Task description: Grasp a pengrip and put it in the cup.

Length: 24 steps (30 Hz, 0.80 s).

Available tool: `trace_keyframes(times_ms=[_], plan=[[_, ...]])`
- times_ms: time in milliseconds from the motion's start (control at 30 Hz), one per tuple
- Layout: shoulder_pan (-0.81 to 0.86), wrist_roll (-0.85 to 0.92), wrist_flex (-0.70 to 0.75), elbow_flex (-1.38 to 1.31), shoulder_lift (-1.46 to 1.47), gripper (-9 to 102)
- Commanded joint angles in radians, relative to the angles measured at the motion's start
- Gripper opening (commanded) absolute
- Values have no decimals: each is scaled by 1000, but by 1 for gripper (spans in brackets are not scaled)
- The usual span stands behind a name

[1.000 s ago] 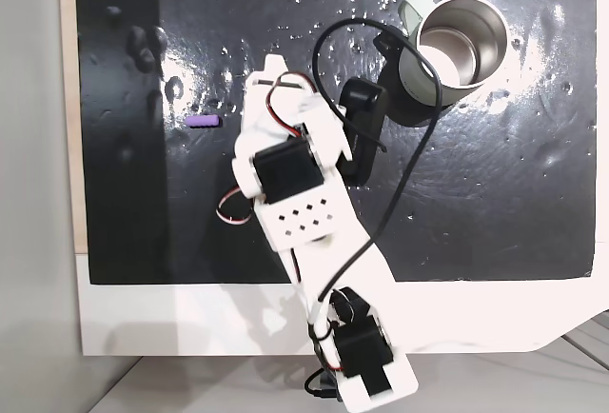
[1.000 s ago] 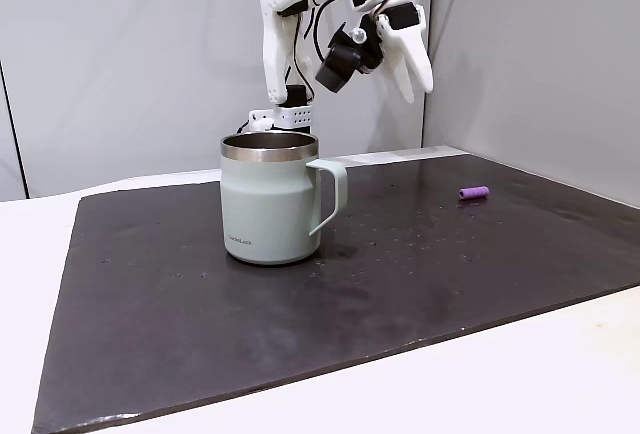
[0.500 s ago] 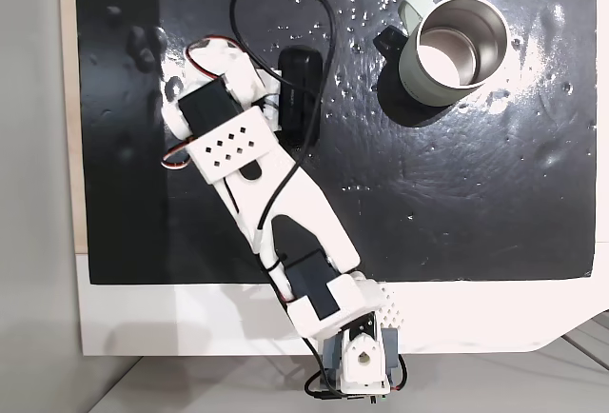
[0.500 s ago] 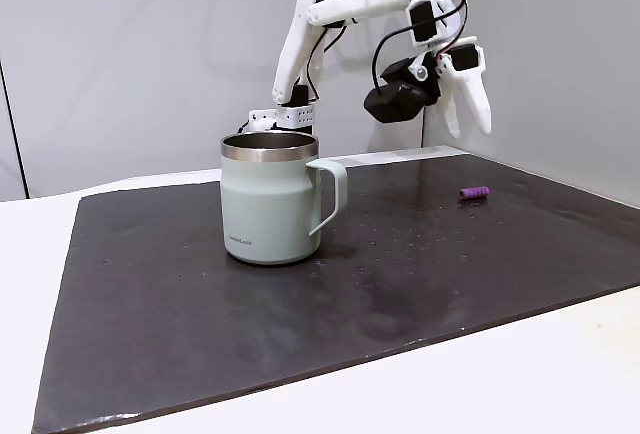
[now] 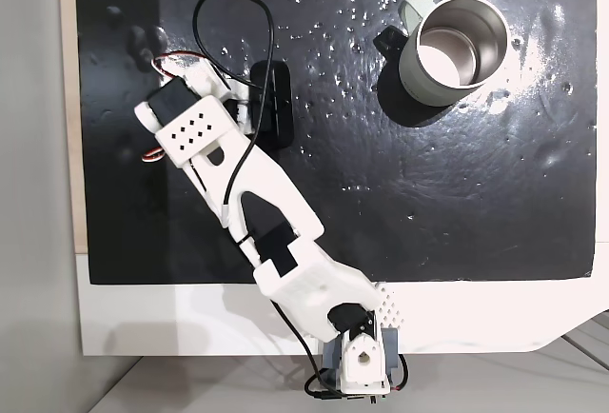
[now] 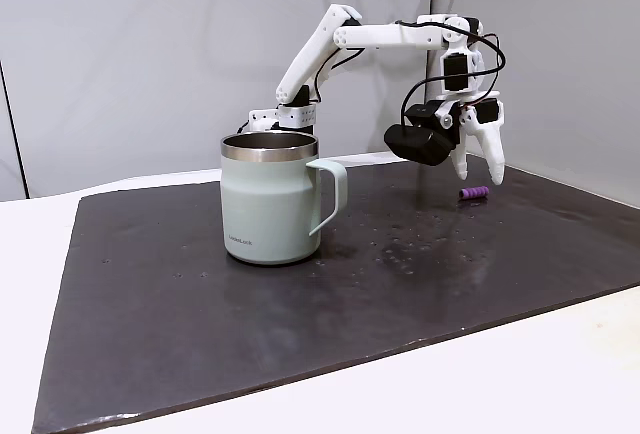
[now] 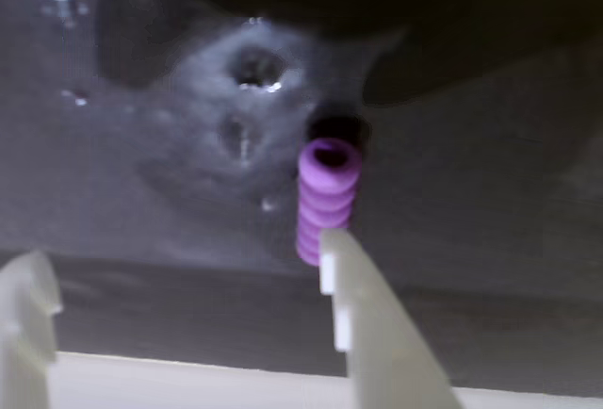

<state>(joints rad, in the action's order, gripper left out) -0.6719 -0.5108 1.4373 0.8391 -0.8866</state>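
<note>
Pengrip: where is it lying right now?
In a fixed view the pengrip lies on the black mat, right of the cup, just below the open tool; the wrist view shows it ahead of the fingers.

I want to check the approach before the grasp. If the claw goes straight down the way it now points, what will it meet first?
Most likely the small ribbed purple pengrip, lying on the black mat just beyond the open claw. One white finger lines up with it, so that finger may touch it first; depth is unclear.

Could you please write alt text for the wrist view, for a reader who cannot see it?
A ribbed purple pengrip lies on a dark, shiny mat, its hollow end facing the camera. Two white fingertips of the open gripper rise from the bottom edge, one overlapping its near end.
</note>
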Motion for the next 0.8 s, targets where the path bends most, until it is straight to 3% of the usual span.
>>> trace_keyframes(times_ms=[0, 500, 767], plan=[[-28, -12, -3, -74, -2, 28], [-63, -11, -9, -127, 126, 27], [-49, -6, -15, -126, 160, 11]])
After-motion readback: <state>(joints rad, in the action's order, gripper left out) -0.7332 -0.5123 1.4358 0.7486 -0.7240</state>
